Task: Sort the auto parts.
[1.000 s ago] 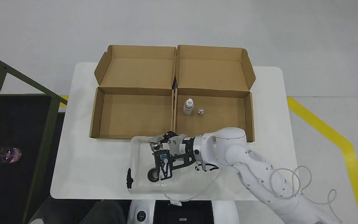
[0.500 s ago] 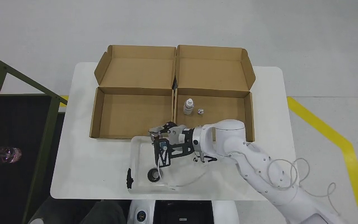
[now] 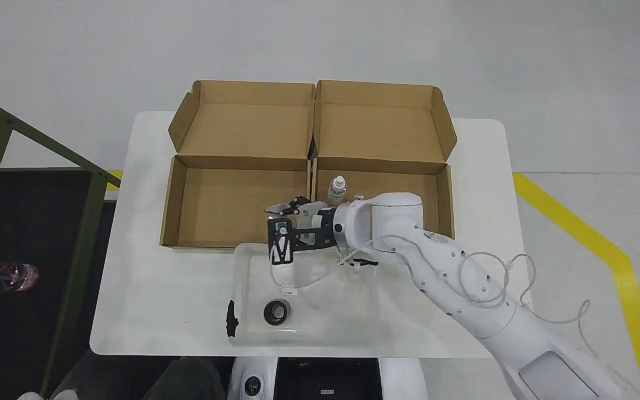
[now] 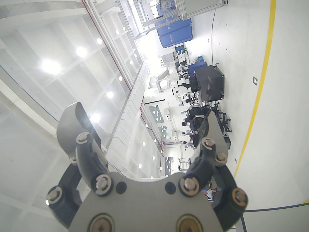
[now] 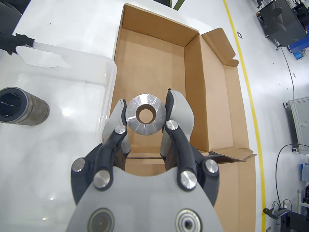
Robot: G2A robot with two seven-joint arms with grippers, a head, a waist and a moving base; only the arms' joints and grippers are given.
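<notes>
Two cardboard boxes, white table, yellow floor line.

We see a silver ring, a dark grey bearing, a brown box, a clear bin and a white table.

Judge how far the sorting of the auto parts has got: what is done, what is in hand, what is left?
Done: a white part lies in one box. In hand: the right gripper is shut on a metal ring, held above the other box's near edge beside the bin; the ring is not yet released. Left: a sleeve lies in the bin, unsorted.
</notes>
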